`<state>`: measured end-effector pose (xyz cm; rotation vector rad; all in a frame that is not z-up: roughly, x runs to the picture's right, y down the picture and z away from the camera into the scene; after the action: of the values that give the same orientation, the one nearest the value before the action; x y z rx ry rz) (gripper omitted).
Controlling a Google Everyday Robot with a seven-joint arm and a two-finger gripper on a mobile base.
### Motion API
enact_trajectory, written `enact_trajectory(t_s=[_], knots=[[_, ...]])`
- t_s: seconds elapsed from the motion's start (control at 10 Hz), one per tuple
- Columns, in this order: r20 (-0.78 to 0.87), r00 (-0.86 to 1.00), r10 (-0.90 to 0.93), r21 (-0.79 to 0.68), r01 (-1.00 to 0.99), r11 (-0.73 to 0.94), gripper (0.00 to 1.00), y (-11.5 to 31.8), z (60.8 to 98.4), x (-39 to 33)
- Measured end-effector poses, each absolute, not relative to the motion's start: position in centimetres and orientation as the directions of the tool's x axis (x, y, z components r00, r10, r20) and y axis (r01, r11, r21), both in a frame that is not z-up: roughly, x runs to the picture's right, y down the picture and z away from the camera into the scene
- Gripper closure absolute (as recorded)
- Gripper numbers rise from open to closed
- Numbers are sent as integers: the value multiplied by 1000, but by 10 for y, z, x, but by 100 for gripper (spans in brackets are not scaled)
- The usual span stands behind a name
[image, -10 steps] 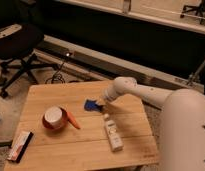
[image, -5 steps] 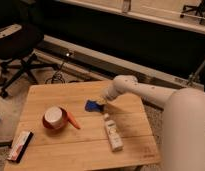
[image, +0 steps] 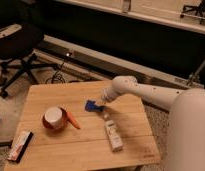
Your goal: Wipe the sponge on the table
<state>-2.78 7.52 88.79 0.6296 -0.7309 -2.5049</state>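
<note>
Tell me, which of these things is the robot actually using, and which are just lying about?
In use: sponge; table; hand, down at the sponge's right end.
Lying about: white cup; orange stick; white bottle; flat packet.

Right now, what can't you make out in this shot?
- Camera view: the right end of the sponge is covered by the gripper, which is low over the middle of the table.
- Camera view: whether the sponge lies flat on the wood is hidden by the gripper.
- Camera view: the white bottle has a label too small to read.
- Camera view: the robot's body is cut off by the right and bottom edges.
</note>
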Motion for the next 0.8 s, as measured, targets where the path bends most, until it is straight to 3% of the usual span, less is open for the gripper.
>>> enact_trajectory(t_s=[0.3,0.4,0.8], knots=[[-303,-807,-506,598,253,-761,26,87,881,-36],[-303,-810,-502,596,250,-763,21,87,881,-37],[-287,-818,-499,594,257,-763,20,88,882,-30]])
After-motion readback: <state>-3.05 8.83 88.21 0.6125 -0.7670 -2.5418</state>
